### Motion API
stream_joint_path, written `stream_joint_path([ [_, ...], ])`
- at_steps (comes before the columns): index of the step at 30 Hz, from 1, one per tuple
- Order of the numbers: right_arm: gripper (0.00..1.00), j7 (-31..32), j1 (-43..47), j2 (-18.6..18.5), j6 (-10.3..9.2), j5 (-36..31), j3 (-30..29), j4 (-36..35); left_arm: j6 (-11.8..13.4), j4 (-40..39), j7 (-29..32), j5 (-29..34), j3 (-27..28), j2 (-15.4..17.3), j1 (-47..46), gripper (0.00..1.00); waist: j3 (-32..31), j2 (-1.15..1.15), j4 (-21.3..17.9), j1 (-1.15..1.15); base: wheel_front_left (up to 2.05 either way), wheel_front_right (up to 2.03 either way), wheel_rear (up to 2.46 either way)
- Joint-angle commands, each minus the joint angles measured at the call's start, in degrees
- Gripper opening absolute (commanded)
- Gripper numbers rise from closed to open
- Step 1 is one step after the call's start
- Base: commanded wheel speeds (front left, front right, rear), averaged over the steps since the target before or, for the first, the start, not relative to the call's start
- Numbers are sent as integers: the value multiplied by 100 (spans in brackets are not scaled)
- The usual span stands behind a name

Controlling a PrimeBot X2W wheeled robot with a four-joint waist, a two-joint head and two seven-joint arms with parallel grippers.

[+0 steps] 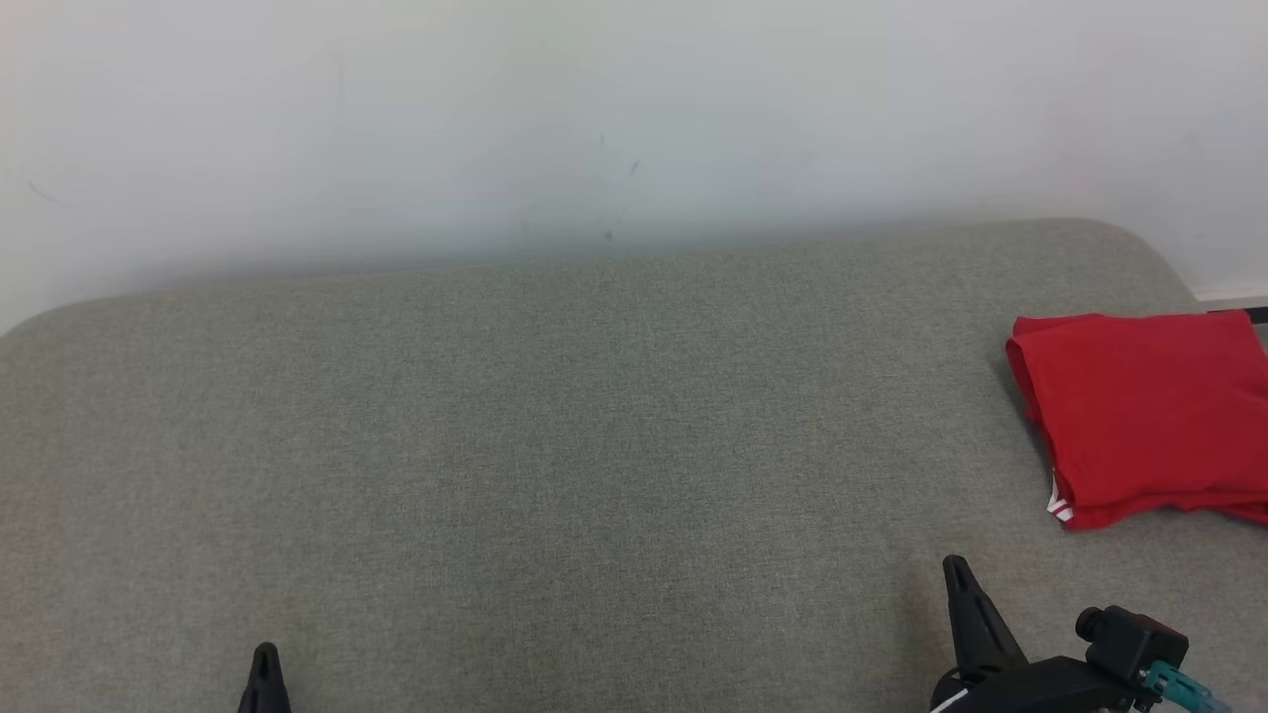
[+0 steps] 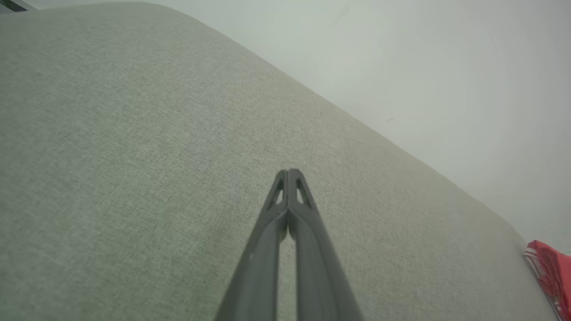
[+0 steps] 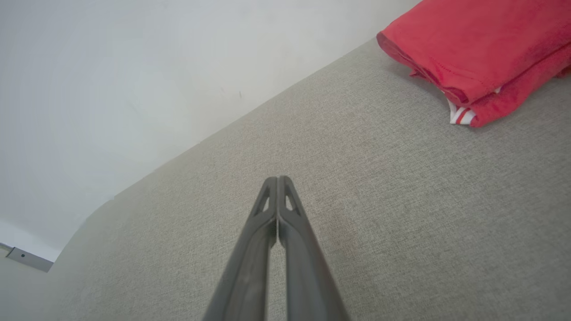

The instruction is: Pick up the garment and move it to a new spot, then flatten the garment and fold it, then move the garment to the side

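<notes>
Pincers on both arms are pressed together, the fingers meeting along their length and pinching nothing. The left pincer pokes up from the bottom edge of the head view at the lower left. Only its dark tip is visible, pointing away from the robot toward the pale wall. The right pincer stands at the lower right, reaching further into the picture and leaning slightly left, with a black wrist camera and a teal connector beside its base. Both are low over the bare grey fabric of the table; whether either tip touches it I cannot tell. The garment is red, with a bit of white-and-red striped trim at its near corner. It lies folded in a neat rectangle at the table's right end, ahead and to the right of the right pincer, apart from it, and well apart from the left pincer.
</notes>
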Motion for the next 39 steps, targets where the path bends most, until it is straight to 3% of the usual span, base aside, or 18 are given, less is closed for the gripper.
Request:
stream_joint_path([
  [1,0,30,-150,4,0,292,-28,-78,-43,-58,59,-258,29,17,-151,0,0,0,5,0,0,0,0],
  [39,0,488,-380,9,2,3180,-229,-34,-263,26,761,-2885,120,23,-557,0,6,0,109,0,0,0,0],
])
